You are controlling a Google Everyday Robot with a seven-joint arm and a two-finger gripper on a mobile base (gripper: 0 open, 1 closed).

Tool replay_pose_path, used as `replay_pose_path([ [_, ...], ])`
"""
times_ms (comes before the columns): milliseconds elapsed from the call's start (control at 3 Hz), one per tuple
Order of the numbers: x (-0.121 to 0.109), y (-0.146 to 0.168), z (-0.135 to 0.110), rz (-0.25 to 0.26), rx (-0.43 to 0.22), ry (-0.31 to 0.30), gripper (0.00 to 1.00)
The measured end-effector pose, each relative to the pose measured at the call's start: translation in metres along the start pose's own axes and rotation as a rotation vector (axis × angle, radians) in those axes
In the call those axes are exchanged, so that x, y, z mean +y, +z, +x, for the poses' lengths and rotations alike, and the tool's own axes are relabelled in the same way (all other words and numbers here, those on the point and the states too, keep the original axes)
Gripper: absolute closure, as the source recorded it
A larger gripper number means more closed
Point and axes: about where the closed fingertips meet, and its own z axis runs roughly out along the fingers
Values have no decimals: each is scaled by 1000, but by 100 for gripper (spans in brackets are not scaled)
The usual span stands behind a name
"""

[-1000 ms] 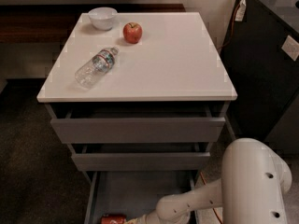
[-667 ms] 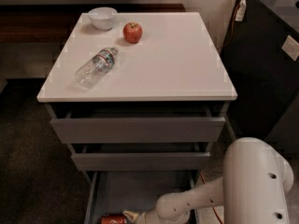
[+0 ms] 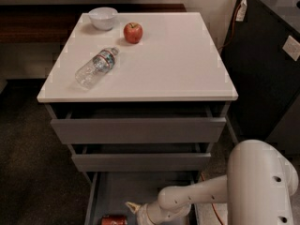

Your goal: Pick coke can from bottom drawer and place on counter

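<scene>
The coke can (image 3: 114,220) lies on its side at the front of the open bottom drawer (image 3: 92,201), half cut off by the lower frame edge. My gripper (image 3: 131,206) reaches into the drawer from the right on the white arm (image 3: 197,196). It sits just right of and above the can, and whether they touch cannot be made out. The white counter (image 3: 159,64) tops the cabinet above.
On the counter a clear water bottle (image 3: 95,68) lies on its side at the left, with a red apple (image 3: 133,32) and a white bowl (image 3: 103,18) at the back. The two upper drawers (image 3: 138,130) stand slightly ajar. A dark cabinet (image 3: 267,64) stands to the right.
The gripper end has shifted slightly upward in the frame beside the can. The can and the counter items have not moved.
</scene>
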Motion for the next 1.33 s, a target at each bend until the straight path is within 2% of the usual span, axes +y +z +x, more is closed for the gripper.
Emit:
replay_pose_path([
  [667,-54,9,12,8,-10,83,0],
  [1000,-77,21,18,36,19,125,0],
  [1333,-91,29,22,75,42,148,0],
])
